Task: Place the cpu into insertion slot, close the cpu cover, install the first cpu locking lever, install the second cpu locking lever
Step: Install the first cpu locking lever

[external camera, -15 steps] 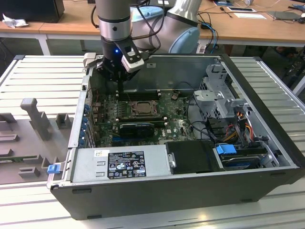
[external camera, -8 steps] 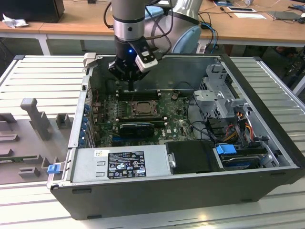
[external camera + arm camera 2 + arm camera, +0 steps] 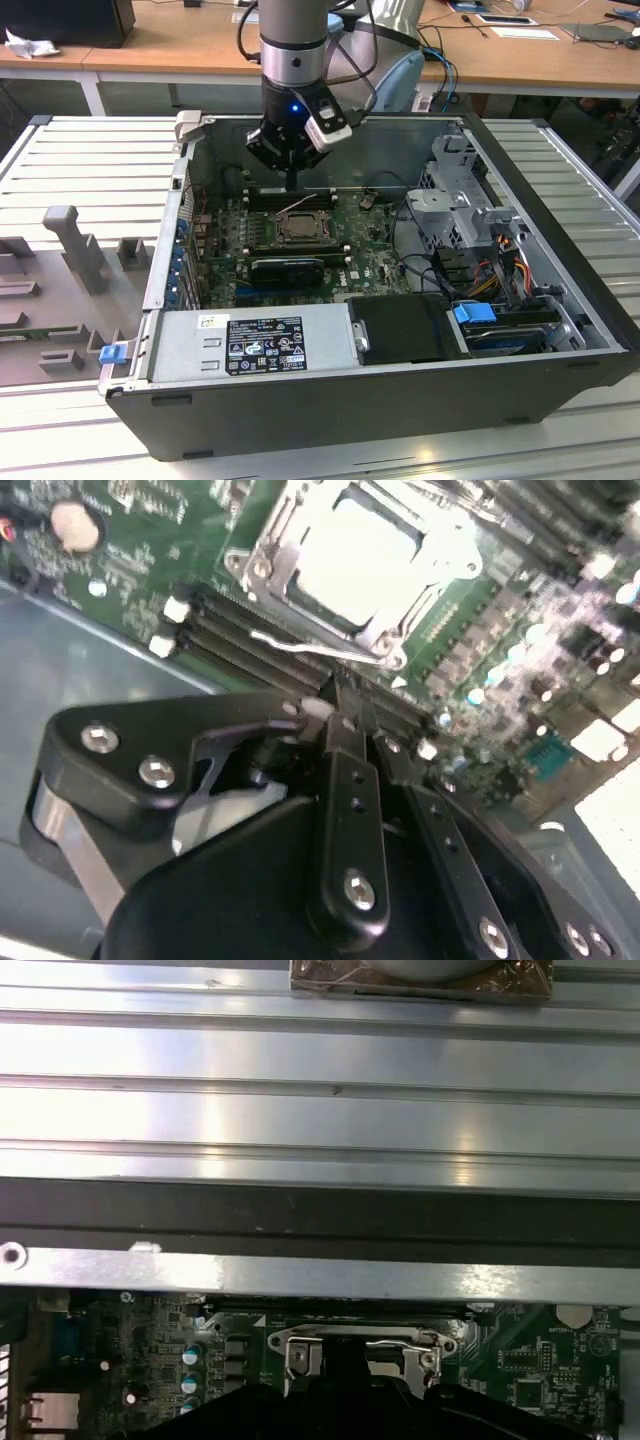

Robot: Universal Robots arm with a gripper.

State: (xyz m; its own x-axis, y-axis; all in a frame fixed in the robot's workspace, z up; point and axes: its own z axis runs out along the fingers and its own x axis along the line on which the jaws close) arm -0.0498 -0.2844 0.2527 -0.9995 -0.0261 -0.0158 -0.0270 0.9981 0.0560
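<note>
The cpu [image 3: 360,550] lies flat in the motherboard socket [image 3: 300,229], its pale metal top showing through the cpu cover [image 3: 262,570]. The cover's silvery frame is folded down around it. A thin wire locking lever [image 3: 290,643] stands loose along the socket edge nearest the gripper; in the exterior view the lever [image 3: 297,205] angles up off the socket. My gripper [image 3: 292,186] hangs just behind the socket, above the memory slots. In the second wrist view the gripper [image 3: 338,695] has its fingers together and holds nothing, its tip close to the lever. The cover [image 3: 350,1338] also shows in the first wrist view.
The open computer case sits on a slatted metal table. Black memory slots [image 3: 250,650] run between gripper and socket. A drive cage [image 3: 460,215] and cables [image 3: 500,260] fill the exterior view's right, a black box [image 3: 405,328] and a power supply [image 3: 255,345] the front. Grey fixtures [image 3: 75,245] stand outside.
</note>
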